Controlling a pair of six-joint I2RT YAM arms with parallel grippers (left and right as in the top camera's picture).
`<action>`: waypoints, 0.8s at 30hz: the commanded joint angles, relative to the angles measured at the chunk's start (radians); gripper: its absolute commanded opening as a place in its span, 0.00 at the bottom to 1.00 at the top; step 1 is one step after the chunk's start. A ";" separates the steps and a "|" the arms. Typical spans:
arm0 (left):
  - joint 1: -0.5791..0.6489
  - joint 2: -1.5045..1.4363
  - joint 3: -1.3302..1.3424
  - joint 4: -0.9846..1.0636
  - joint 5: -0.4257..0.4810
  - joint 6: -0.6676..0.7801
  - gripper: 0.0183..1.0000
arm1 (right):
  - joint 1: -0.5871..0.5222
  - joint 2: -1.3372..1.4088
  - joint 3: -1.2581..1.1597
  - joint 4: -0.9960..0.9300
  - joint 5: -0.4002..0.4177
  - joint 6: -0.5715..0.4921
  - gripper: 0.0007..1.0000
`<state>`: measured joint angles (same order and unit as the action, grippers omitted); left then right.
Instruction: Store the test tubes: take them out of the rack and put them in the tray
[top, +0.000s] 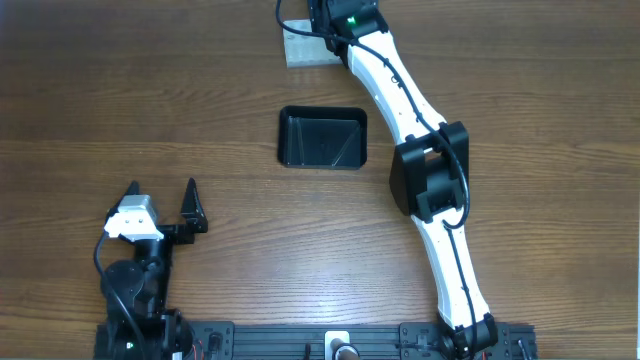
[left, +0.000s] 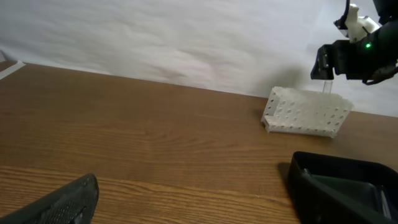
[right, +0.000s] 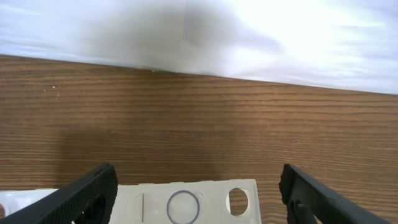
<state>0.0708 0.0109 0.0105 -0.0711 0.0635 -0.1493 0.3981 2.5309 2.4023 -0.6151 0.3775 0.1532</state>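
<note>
The white perforated test tube rack (top: 303, 50) stands at the table's far edge, and my right gripper (top: 326, 24) hovers over its right end. From the right wrist, the fingers (right: 87, 194) are spread wide and open above the rack top (right: 217, 190), where a clear tube's round rim (right: 183, 206) shows in a hole. The left wrist view shows that gripper (left: 328, 61) just above a clear tube (left: 326, 88) standing up out of the rack (left: 303, 112). The black tray (top: 322, 137) lies mid-table. My left gripper (top: 162, 186) rests open near the front left, holding nothing.
A white wall or sheet runs along the table's far edge right behind the rack. The right arm's black elbow (top: 430, 180) hangs just right of the tray. Bare wood lies between the left gripper and the tray (left: 345, 186).
</note>
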 joint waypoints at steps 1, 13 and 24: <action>0.005 -0.008 -0.005 -0.004 -0.008 0.015 1.00 | 0.005 0.038 -0.009 0.002 0.016 -0.004 0.83; 0.005 -0.008 -0.005 -0.004 -0.008 0.015 1.00 | -0.005 0.041 -0.010 -0.010 0.016 0.011 0.74; 0.005 -0.008 -0.005 -0.004 -0.008 0.015 1.00 | -0.005 0.041 -0.010 -0.029 0.017 0.011 0.40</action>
<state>0.0708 0.0109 0.0105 -0.0708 0.0635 -0.1490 0.3977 2.5633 2.3978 -0.6422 0.3782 0.1566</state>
